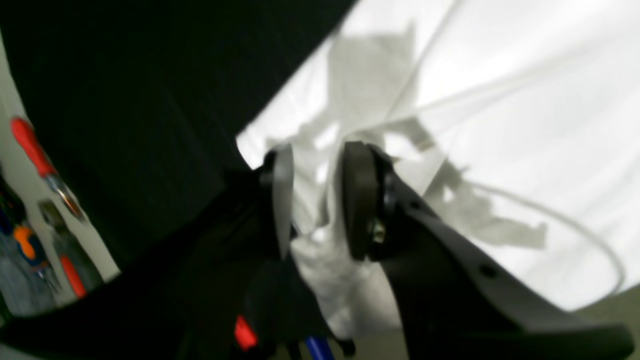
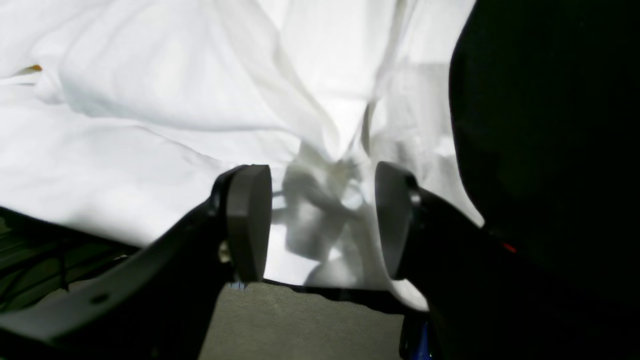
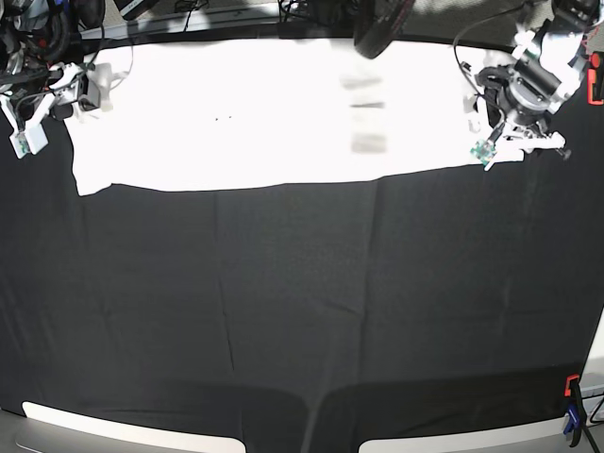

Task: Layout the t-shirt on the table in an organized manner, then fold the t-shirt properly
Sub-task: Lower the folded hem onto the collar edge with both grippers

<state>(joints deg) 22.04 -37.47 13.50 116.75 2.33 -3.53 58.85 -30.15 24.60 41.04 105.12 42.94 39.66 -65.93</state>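
Note:
The white t-shirt [image 3: 245, 113] lies spread in a wide band along the far edge of the black table [image 3: 302, 302]. No print shows on it. My left arm [image 3: 528, 90] is at its right end. In the left wrist view my left gripper [image 1: 320, 200] has its jaws parted, with a bunched fold of the t-shirt [image 1: 500, 100] loose between the pads. My right arm [image 3: 42, 94] is at the shirt's left end. There my right gripper [image 2: 322, 220] stands part open over a creased corner of the t-shirt [image 2: 150, 100], gripping nothing.
A red and blue clip [image 3: 571, 396] sits at the table's near right edge, and red clips [image 1: 30, 145] at the edge by my left arm. A black cable [image 1: 575, 225] loops over the shirt. A dark round object [image 3: 382, 24] hangs above the far edge. Grey floor [image 2: 280, 320] shows beyond the table.

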